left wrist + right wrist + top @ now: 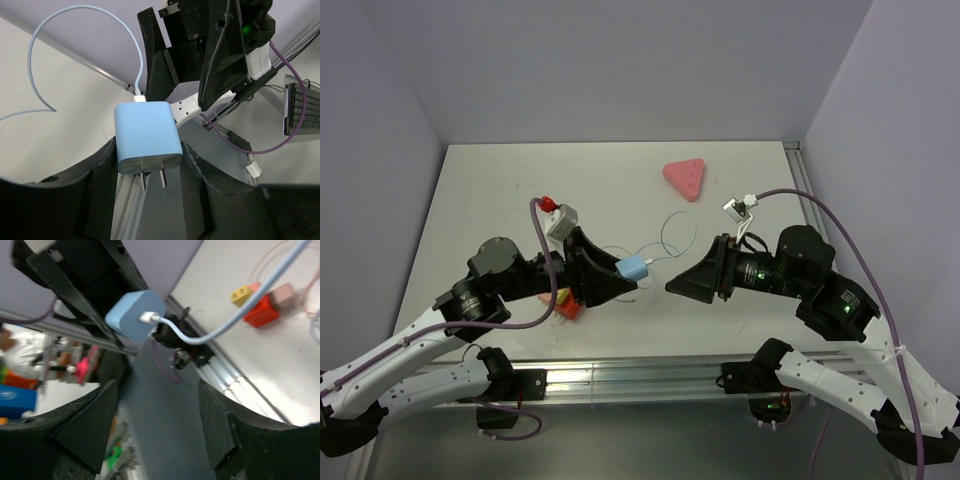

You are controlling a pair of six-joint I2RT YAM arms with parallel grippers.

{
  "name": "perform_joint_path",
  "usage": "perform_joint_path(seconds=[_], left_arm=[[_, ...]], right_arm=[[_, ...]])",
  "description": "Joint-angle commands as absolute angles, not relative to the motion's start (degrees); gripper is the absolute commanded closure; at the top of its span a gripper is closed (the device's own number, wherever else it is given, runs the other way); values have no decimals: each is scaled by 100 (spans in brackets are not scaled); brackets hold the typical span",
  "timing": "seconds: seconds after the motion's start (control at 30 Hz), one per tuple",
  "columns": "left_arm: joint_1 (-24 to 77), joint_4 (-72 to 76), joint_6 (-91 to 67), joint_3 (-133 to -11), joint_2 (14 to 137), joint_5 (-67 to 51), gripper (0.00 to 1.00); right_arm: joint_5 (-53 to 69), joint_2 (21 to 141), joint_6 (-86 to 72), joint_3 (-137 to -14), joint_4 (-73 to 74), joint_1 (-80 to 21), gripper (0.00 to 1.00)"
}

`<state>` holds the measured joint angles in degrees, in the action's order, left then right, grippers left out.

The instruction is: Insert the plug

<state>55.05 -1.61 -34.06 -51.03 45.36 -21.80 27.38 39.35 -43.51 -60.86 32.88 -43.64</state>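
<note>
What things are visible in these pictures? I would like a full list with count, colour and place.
plug: one, light blue, held in the left claw, prongs showing.
cable: one, pale blue, running from the plug.
socket strip: one, pink, triangular, far side of the table.
block: one, orange-red, beneath the left arm.
table: one, white.
left claw: black, shut on the plug.
right claw: black, open, facing the plug.

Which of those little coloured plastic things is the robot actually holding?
The light-blue plug, clamped in the left gripper; the pink triangle and orange-red block just lie on the table.
</note>
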Motion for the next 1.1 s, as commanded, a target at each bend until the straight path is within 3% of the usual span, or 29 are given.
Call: perform_joint_path(seconds=[0.0, 0.27, 0.53, 1.07], left_arm=[[5476, 526, -2980, -5054, 4491, -2661, 100], [5476, 476, -2391, -5255, 4745, -2584, 100], [5476, 439, -2162, -5379, 5010, -2716, 100], [5476, 352, -1890, -5353, 4851, -2953, 100]], right_arm=[[3303, 3999, -5392, -6171, 2507, -4394, 29], [2927, 4192, -6749, -5941, 1942, -4395, 32], [2926, 4623, -7145, -6056, 1960, -4386, 32], [3076, 4904, -7391, -5854, 1583, -4386, 48]])
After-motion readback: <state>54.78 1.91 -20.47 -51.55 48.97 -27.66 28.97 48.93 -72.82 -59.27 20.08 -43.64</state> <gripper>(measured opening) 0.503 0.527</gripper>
